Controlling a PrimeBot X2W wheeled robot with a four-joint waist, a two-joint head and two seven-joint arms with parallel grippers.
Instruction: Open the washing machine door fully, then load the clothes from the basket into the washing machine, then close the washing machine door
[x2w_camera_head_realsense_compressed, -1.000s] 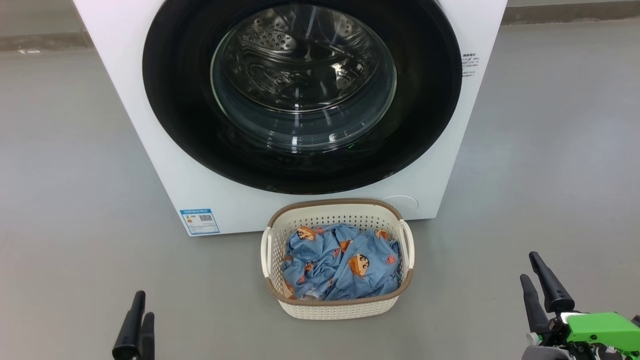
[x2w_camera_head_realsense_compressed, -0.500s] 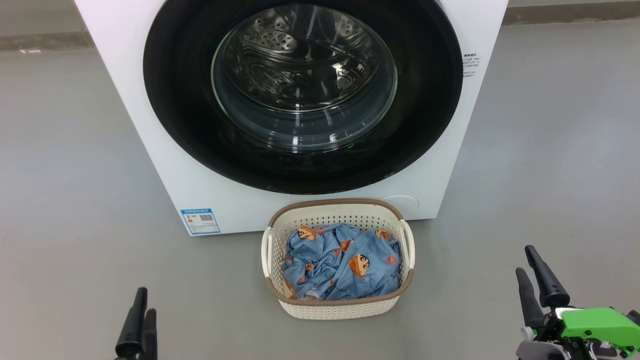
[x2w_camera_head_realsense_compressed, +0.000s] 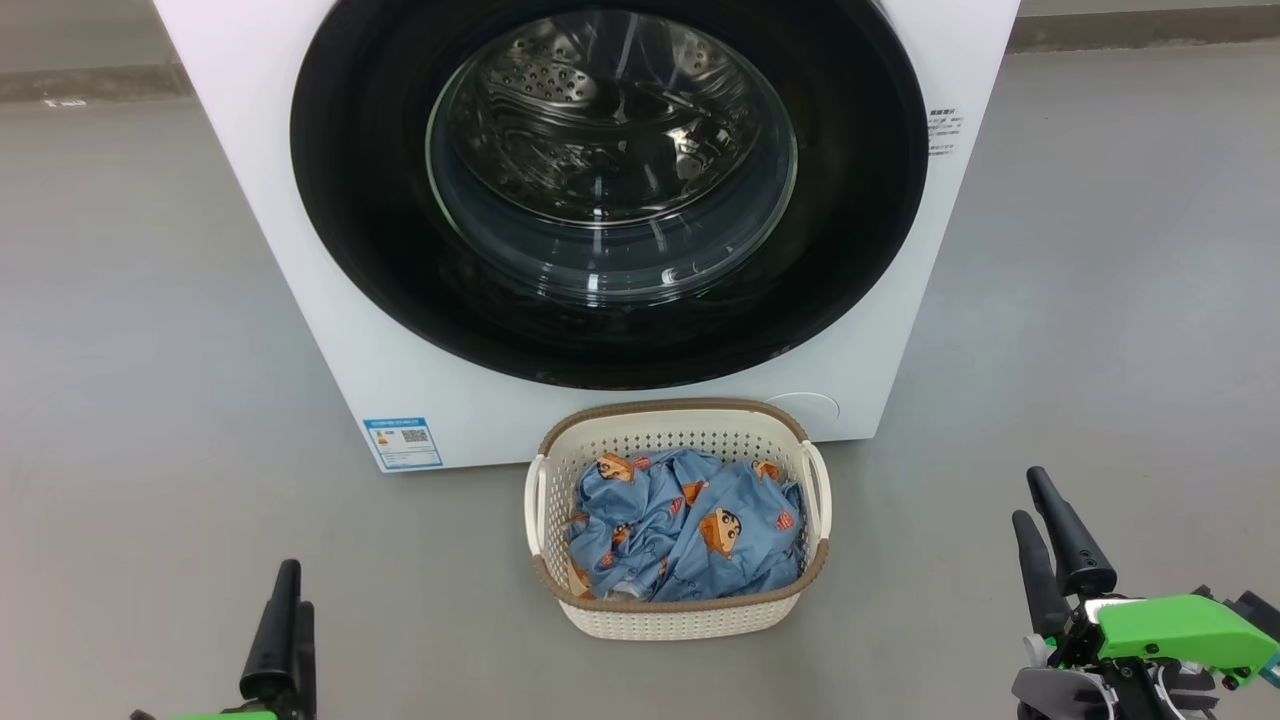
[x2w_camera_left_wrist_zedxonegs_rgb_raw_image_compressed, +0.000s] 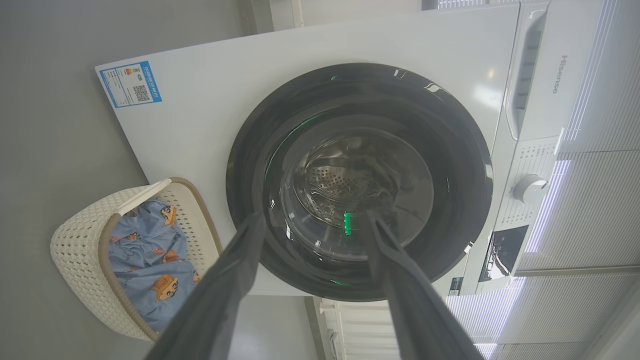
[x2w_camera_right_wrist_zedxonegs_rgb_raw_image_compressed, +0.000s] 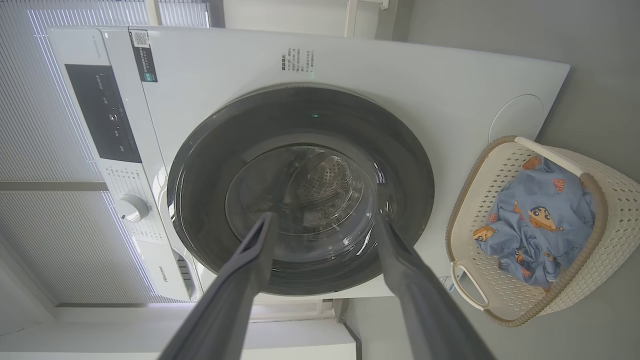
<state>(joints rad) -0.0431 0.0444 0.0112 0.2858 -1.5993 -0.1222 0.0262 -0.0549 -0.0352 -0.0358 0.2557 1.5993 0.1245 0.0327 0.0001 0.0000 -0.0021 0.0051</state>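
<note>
place: laundry area | evidence: washing machine (x2w_camera_head_realsense_compressed: 360, 370), basket (x2w_camera_head_realsense_compressed: 680, 622) of clothes (x2w_camera_head_realsense_compressed: 690, 540), grey floor (x2w_camera_head_realsense_compressed: 150, 350)

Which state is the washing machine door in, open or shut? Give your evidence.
Open, slightly ajar. The washing machine door stands a little out from the washing machine on its right side.

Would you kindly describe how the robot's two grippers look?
Each gripper has two long, dark, tapering fingers with rounded tips. The right gripper is mounted on a bright green housing above grey parts; the left gripper shows a sliver of the same green at its base.
</note>
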